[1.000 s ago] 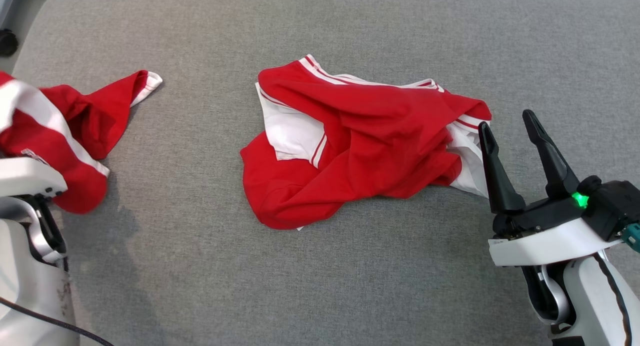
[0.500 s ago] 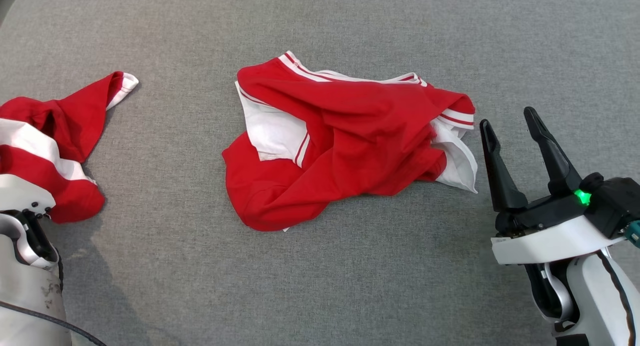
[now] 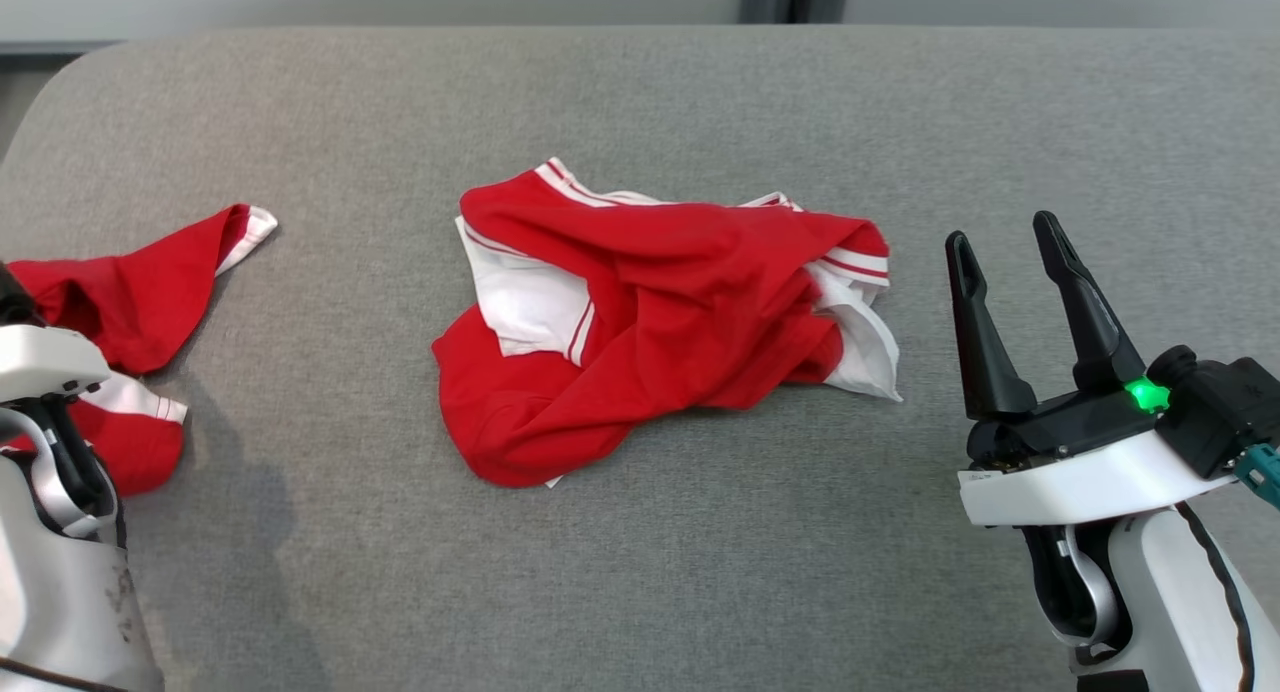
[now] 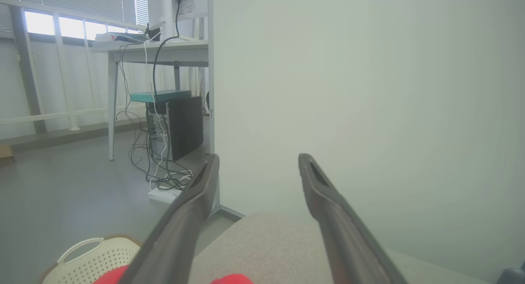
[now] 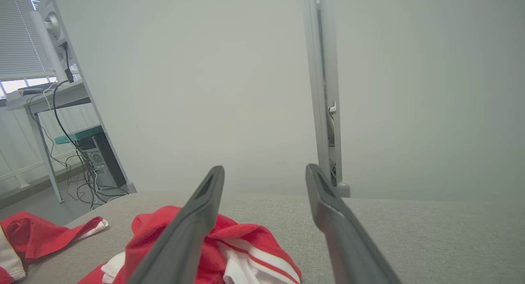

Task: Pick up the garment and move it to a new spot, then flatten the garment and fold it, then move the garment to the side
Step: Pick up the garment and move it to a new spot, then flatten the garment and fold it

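The crumpled red-and-white fabric garment lay unflattened and unfolded at the middle of the grey cloth-covered table, every step seemingly outstanding, with the left end effector and right end effector both spread and empty, while a second red-and-white garment, partly hidden at the left edge, was possibly already set aside.

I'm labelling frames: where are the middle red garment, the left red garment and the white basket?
middle red garment [image 3: 690, 302], head view, red centre fold.
left red garment [image 3: 165, 277], head view, red sleeve.
white basket [image 4: 88, 261], left wrist view, perforated wall.

An office: desk, computer tower, tangled floor cables and pale partition panels.
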### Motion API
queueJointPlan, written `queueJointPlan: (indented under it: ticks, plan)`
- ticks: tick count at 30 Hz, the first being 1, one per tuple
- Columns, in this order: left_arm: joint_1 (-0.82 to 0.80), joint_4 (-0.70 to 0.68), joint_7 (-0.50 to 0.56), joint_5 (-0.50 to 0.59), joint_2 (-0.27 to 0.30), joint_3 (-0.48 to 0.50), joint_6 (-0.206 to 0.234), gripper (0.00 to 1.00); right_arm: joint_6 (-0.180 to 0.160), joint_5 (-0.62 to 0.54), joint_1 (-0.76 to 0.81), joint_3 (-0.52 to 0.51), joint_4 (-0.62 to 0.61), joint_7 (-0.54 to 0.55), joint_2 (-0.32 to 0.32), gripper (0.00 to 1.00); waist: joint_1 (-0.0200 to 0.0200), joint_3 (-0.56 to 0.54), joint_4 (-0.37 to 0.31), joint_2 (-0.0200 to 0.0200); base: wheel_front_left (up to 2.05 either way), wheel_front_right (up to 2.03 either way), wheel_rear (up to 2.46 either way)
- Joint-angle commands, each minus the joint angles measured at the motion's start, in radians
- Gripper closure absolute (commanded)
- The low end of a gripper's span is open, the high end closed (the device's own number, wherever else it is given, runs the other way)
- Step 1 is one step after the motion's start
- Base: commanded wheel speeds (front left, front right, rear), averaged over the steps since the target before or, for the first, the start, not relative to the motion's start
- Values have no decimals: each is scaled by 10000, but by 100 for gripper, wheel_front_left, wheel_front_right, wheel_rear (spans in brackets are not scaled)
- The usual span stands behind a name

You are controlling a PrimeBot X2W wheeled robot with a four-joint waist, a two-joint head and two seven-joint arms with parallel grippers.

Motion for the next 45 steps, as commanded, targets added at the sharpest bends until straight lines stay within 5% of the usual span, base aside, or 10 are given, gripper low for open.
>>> queueJointPlan:
  ticks: [1, 10, 22, 30, 45]
  plan:
    - [138, -231, -5, 55, -37, -84, -116, 0, 24, 55, -43, -24, -88, -50, 14, 0, 0, -226, -205, 0, 0, 0, 0]
    - [1218, -1993, -3, 153, -348, -1682, -978, 0, 24, 6, -80, 270, -85, -50, 220, 0, 0, -860, -951, 0, 0, 0, 0]
    - [1992, -1504, -5, -49, -398, -3841, -1794, 0, 24, 159, 201, 869, 246, -50, 121, 0, 0, -1401, -1974, 0, 0, 0, 0]
    - [2631, -888, -4, -80, -400, -4595, -1834, 0, 24, -16, 1001, 637, 405, -50, 77, 0, 0, -1832, -2206, 0, 0, 0, 0]
    - [4181, -965, -4, -1140, -402, -5746, -888, 0, 24, -406, 2108, 63, 804, -50, 338, 0, 0, -2533, -1679, 0, 0, 0, 0]
